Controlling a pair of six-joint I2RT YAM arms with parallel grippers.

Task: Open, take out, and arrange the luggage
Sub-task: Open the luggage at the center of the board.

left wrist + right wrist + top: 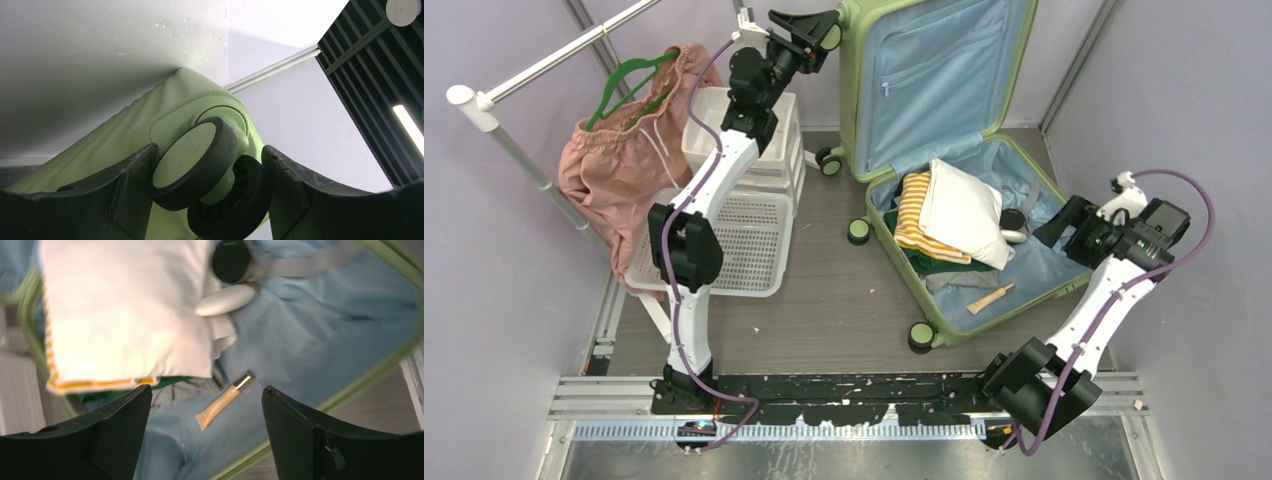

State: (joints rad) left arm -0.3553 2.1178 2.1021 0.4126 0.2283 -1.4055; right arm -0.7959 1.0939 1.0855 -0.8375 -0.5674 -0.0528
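Note:
The light-green luggage (856, 90) lies open: its lid stands upright against the back wall, blue lining and zip pocket facing me. The lower half (1056, 186) lies on the floor with a white folded cloth (964, 210), a yellow-striped garment (912, 215), a green garment (934, 262) and a beige tube (990, 298). My left gripper (819, 35) is closed on a double wheel at the lid's top left corner. My right gripper (1054, 222) is open and empty above the lower half's right side, to the right of the tube (225, 400) and the white cloth (125, 310).
A white perforated basket (744, 240) and a white drawer unit (769, 150) stand left of the luggage. A pink garment (614, 165) on a green hanger hangs from a rail (544, 62) at far left. A black round item (231, 260) and a white oval item (225, 300) lie by the cloth.

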